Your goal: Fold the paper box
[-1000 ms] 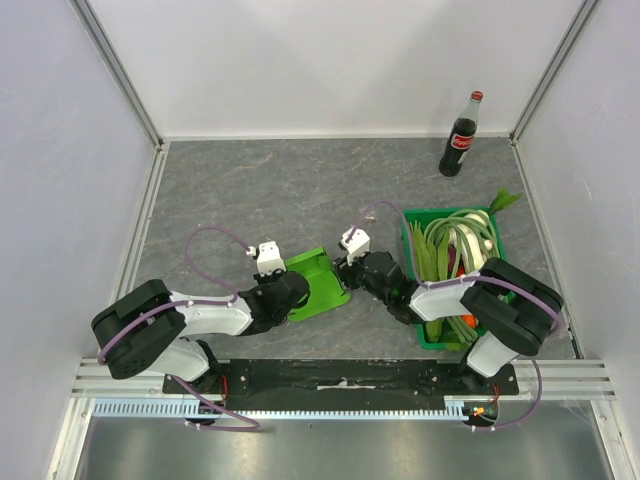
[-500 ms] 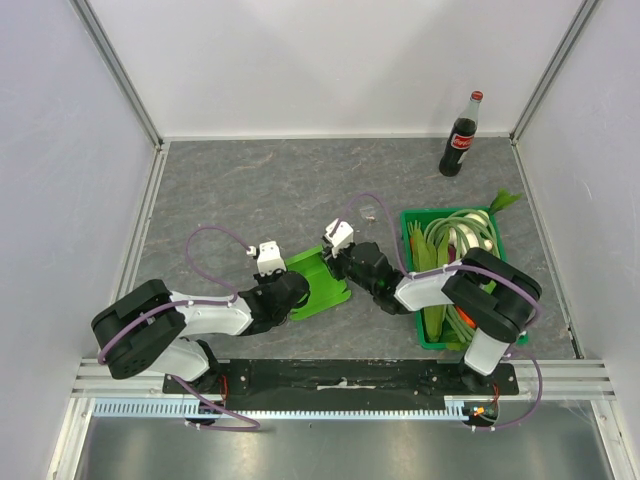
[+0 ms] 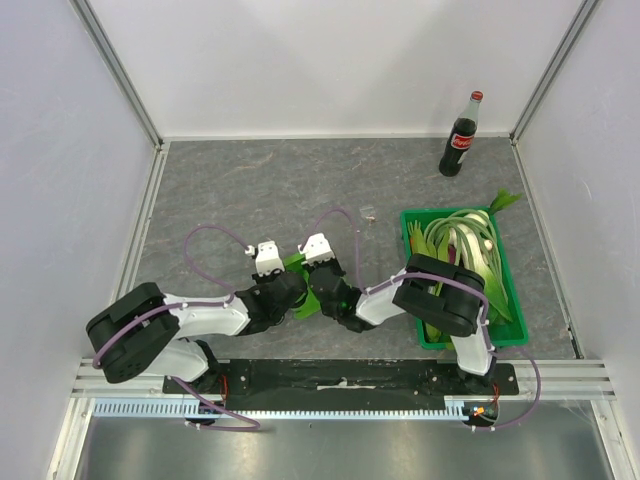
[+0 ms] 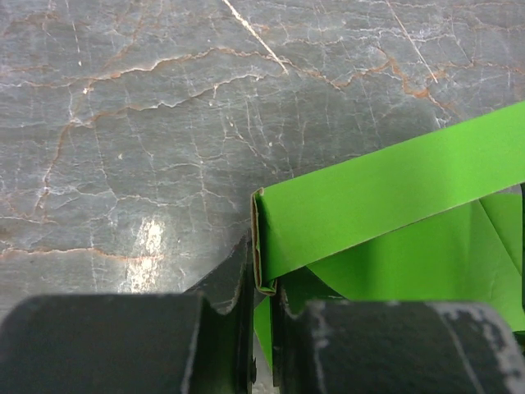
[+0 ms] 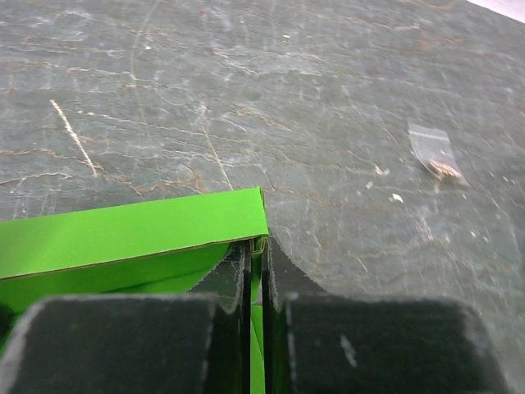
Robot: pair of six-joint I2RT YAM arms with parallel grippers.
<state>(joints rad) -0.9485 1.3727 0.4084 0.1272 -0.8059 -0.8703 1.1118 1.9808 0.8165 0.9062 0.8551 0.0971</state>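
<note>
Left end effector (image 4: 261,283) is clamped on a corner of the paper box (image 4: 385,193), and the right end effector (image 5: 264,275) pinches another wall. The box sits on the counter (image 3: 250,190), left of the crate (image 3: 515,300). Raising the walls seems to be the step in hand. Next calls for creasing inward without tearing.

A grey stone table inside a small white booth.
The table top (image 3: 260,190) is dark grey, with thin pale and rusty cracks like marble. Plain white walls (image 3: 330,60) stand at the far side and on both sides. Silver metal bars (image 3: 118,72) run up the two far corners. A silver rail (image 3: 590,380) lies along the near edge. The light is soft and even, with one small bright patch on the table top.
</note>
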